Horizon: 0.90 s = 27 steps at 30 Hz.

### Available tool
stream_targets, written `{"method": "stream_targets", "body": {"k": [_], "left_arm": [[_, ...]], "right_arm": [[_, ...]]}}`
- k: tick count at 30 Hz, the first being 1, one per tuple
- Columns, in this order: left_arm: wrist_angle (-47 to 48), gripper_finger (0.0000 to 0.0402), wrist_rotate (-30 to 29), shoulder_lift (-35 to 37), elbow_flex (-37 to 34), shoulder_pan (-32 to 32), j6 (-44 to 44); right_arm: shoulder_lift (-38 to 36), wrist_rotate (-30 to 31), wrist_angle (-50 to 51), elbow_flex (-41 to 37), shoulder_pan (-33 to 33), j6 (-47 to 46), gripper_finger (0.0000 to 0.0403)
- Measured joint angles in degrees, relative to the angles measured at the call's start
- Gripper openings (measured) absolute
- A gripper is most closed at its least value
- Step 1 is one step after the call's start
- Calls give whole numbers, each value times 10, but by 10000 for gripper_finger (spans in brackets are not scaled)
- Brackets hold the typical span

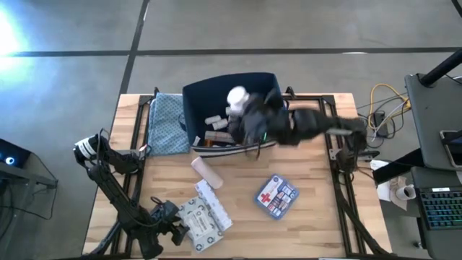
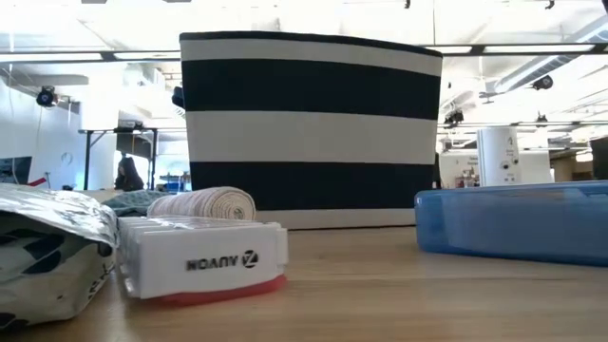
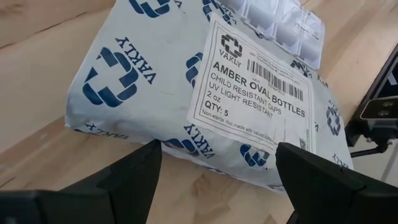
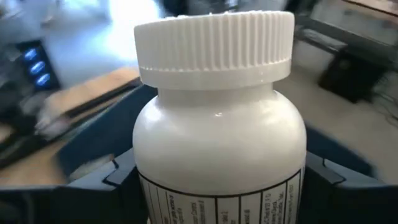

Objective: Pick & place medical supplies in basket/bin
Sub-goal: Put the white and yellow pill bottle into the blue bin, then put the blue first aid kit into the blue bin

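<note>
Wooden bench (image 1: 310, 217): right end effector (image 1: 242, 108) is gripping white pill bottle (image 4: 217, 124) over bin (image 1: 193, 108) at upper centre; early release risks bouncing out; left end effector (image 3: 217, 177) is waiting open.

We see a grey concrete floor (image 1: 238, 25) crossed by dark seams around the pale wooden tabletop (image 1: 317, 217) (a keyboard (image 1: 442, 206) sits off to one side). Beyond, white ceiling beams (image 2: 513, 47) and bright overhead light.
</note>
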State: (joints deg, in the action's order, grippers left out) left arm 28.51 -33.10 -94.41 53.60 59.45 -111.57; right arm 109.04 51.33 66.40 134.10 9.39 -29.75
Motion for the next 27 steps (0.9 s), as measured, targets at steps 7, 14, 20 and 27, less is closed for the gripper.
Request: {"method": "stream_targets", "body": {"k": [7, 14, 20, 27], "left_arm": [[0, 295, 0, 0, 0, -4, -8], [-16, 295, -1, 0, 0, -4, -19], [-20, 295, -1, 0, 0, -4, -19], [-20, 295, -1, 0, 0, -4, -19]], "right_arm": [[-21, -112, 19, -4, -121, 28, 300], [-17, -121, 27, -10, -147, 15, 358], [-17, -154, 50, -10, -137, 14, 368], [-18, -377, 202, -23, -92, -75, 368]]}}
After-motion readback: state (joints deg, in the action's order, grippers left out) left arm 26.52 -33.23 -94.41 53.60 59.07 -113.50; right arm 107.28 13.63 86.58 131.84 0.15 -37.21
